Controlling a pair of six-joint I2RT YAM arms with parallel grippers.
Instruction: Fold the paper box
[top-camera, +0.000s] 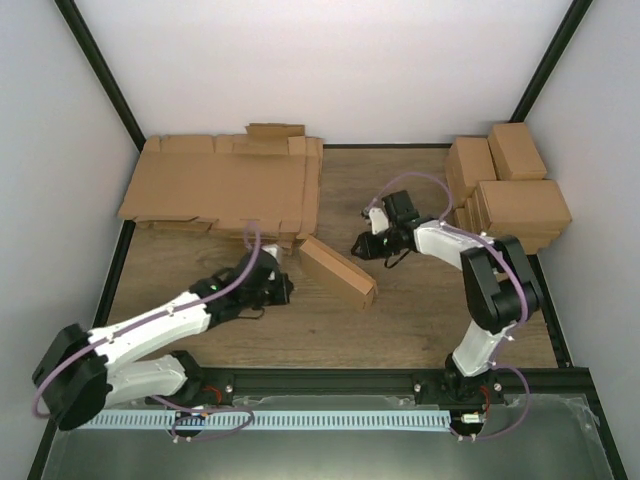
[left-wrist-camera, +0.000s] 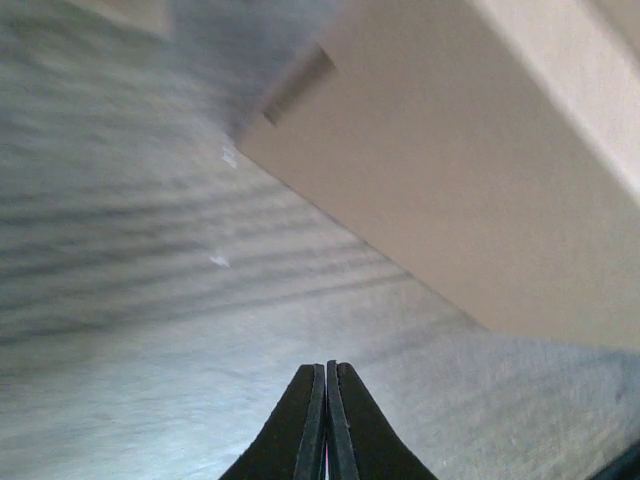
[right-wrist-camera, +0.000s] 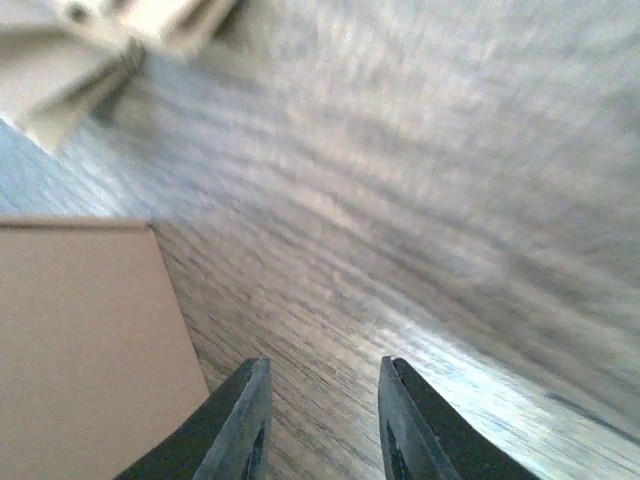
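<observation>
- Seemingly the folding is about done. The box (top-camera: 337, 270) looks closed up, a long shallow block lying slantwise on the table (top-camera: 430, 315), w/ no loose flap I can make out from above.
- Step in hand, my guess: final check, both pincers off the box.
- Nxt move prob. calls for one of two things: press down any flap not fully tucked, or shift the box over to the done pile. Either way a pincer has to get onto the box, shut for a push or wider than now for a grip across its side.
- Flat sheets (top-camera: 220, 185): left of and behind the box. The pile's nearest corner is close to the box's far-left end; can't tell if they touch.
- Left pincer (top-camera: 284, 291): just left of the box's left end, near but not on it. Jaws shut tight, nothing btwn them. In its wrist view the box side sits up and right of the tips, w/ bare table btwn.
- Right pincer (top-camera: 358, 246): just off the box's far long side, near, apart. Narrow gap btwn jaws, empty. In its wrist view the box face lies left of the left finger (right-wrist-camera: 240, 420), outside the gap.
- Finished boxes (top-camera: 515, 195): well right of the box, at the far-right corner.
</observation>
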